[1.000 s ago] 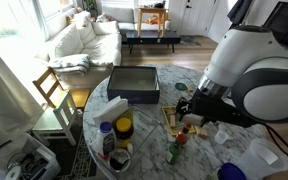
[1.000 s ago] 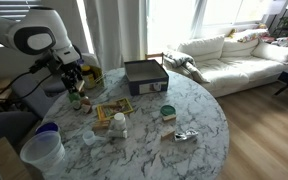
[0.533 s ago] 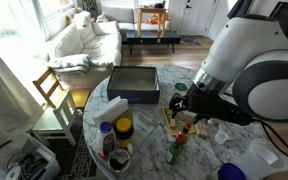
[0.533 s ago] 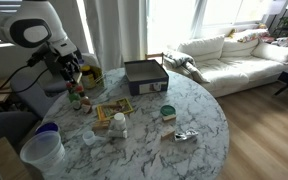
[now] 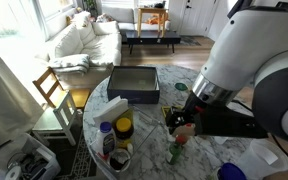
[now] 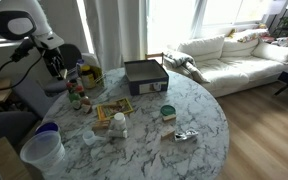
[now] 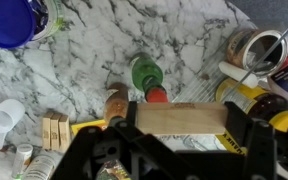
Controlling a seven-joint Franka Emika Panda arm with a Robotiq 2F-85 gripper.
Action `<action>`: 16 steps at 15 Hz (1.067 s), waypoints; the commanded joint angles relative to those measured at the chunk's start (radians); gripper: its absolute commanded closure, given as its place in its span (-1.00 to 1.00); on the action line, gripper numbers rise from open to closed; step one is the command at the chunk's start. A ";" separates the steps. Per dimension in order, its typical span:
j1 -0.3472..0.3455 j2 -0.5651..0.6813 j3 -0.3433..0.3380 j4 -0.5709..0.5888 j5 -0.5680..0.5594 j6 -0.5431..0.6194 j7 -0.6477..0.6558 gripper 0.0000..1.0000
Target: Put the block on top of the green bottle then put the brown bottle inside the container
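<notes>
In the wrist view my gripper (image 7: 182, 128) is shut on a long pale wooden block (image 7: 179, 116), held flat between the two black fingers. The round top of the green bottle (image 7: 146, 74) lies just beyond the block, with a red cap (image 7: 158, 96) beside it. The brown bottle (image 7: 116, 103) stands by the block's left end. In an exterior view the gripper (image 5: 184, 124) hangs above the green bottle (image 5: 174, 152). The dark box container shows in both exterior views (image 5: 134, 85) (image 6: 144, 74). The gripper (image 6: 61, 68) is above the bottles (image 6: 76, 98).
A yellow-topped jar (image 5: 124, 127) and a white bottle with a blue cap (image 5: 106, 140) stand at the table's near edge. A blue-lidded tub (image 6: 44, 140), a flat green disc (image 6: 168, 112) and a yellow-bordered magazine (image 6: 112, 110) are on the marble table (image 6: 184, 95). A tin (image 7: 259, 47) sits to the right.
The arm has shifted with the block in the gripper, and the gripper now sits closer over the green bottle. The things on the table have not moved.
</notes>
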 commanded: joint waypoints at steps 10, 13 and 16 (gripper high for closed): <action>-0.016 0.024 0.026 -0.049 -0.129 0.030 0.058 -0.18; -0.018 0.034 0.025 -0.049 -0.136 0.035 0.071 -0.18; -0.017 0.047 0.022 -0.045 -0.131 0.039 0.078 -0.18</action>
